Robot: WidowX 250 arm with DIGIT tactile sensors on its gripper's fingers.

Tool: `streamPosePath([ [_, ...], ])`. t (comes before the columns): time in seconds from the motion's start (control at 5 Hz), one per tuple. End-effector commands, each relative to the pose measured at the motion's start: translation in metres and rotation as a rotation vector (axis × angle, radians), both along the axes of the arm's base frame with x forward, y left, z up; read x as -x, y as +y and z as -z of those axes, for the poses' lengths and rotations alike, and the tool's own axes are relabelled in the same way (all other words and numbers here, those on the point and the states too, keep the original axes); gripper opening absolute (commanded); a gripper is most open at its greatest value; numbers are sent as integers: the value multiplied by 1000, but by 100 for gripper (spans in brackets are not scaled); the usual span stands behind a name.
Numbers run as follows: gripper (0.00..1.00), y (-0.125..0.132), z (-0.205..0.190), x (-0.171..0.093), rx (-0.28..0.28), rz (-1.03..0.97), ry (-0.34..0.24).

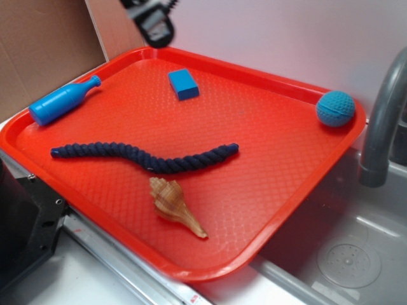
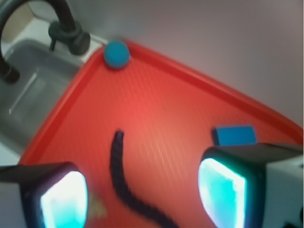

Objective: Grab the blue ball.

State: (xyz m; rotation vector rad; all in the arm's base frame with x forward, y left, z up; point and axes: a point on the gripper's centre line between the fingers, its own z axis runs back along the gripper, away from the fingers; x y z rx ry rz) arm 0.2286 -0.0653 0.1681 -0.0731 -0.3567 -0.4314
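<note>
The blue ball [image 1: 335, 108], teal and dimpled with a curved groove, rests in the far right corner of the red tray [image 1: 254, 210]. The wrist view shows it as a blurred blue ball [image 2: 116, 54] at the tray's far corner, well ahead of the fingers. My gripper [image 1: 152, 22] hangs high above the tray's back left edge, far from the ball, only its black tip showing. In the wrist view the gripper [image 2: 142, 194] is open, its two cyan-lit pads wide apart with nothing between them.
On the tray lie a flat blue block [image 1: 183, 84], a blue bottle-shaped toy [image 1: 60, 101], a dark navy rope [image 1: 146, 155] and a tan seashell [image 1: 175, 206]. A grey faucet [image 1: 381, 121] and a metal sink [image 1: 350, 254] stand right of the tray.
</note>
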Motion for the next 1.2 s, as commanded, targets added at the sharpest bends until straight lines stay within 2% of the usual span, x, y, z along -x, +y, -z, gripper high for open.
streamPosePath([
  [0.0, 100, -26, 29, -56, 36, -34, -42],
  [0.2, 100, -43, 53, -84, 58, -15, -35],
  [0.6, 100, -76, 82, -111, 47, 55, -44],
  [1.0, 100, -94, 108, -131, 1, 68, -30],
])
